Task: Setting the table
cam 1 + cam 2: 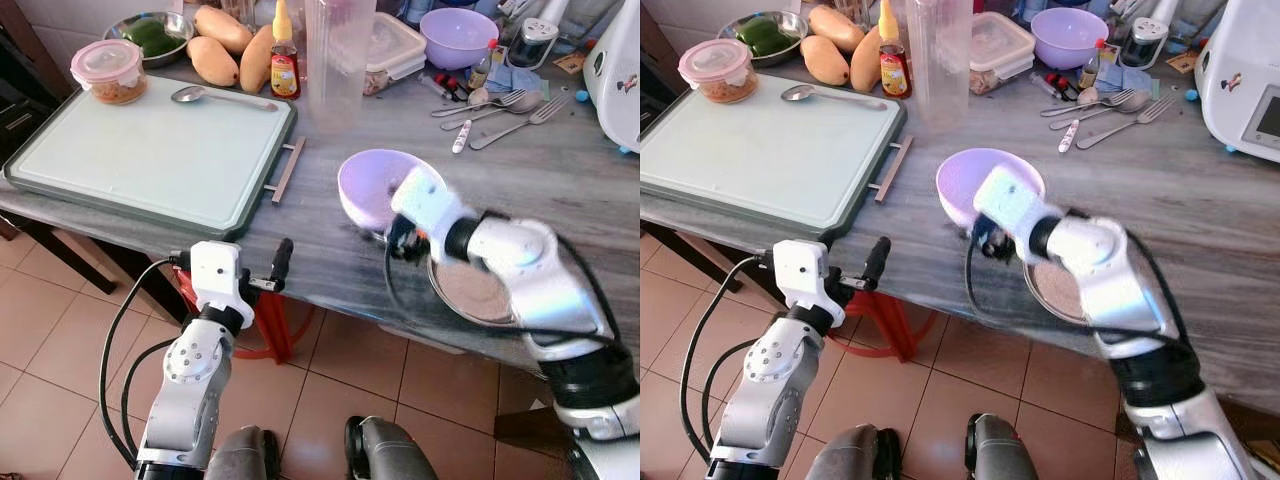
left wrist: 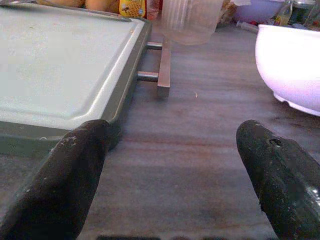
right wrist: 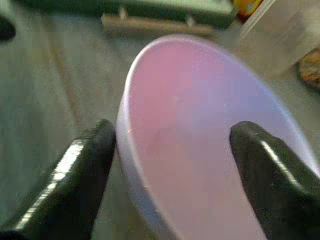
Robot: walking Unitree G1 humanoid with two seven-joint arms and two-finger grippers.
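A lilac bowl [image 1: 375, 187] sits tilted near the front edge of the grey surface [image 1: 560, 175], beside a metal plate [image 1: 470, 290] partly hidden under the robot's right arm. The right gripper [image 3: 170, 150] reaches over the bowl's near rim, its black fingers [image 3: 80, 170] spread apart, one outside the wall and one over the inside, with no firm pinch on the rim visible. The left gripper [image 2: 170, 170] hovers open at the surface's edge, just beside the corner of the pale green tray [image 1: 150, 150], holding nothing. A spoon [image 1: 215, 96] lies on the tray's far side near a lidded food tub [image 1: 110, 70], while forks [image 1: 505, 110] and a second lilac bowl [image 1: 455, 35] wait further back, past a clear pitcher [image 1: 340, 60]. The risk looks plain: the bowl is already tipped and close to the drop, so fingers closing off-centre on its thin, smooth wall could flip it or nudge it over the edge to the tiled floor [image 1: 60, 340].
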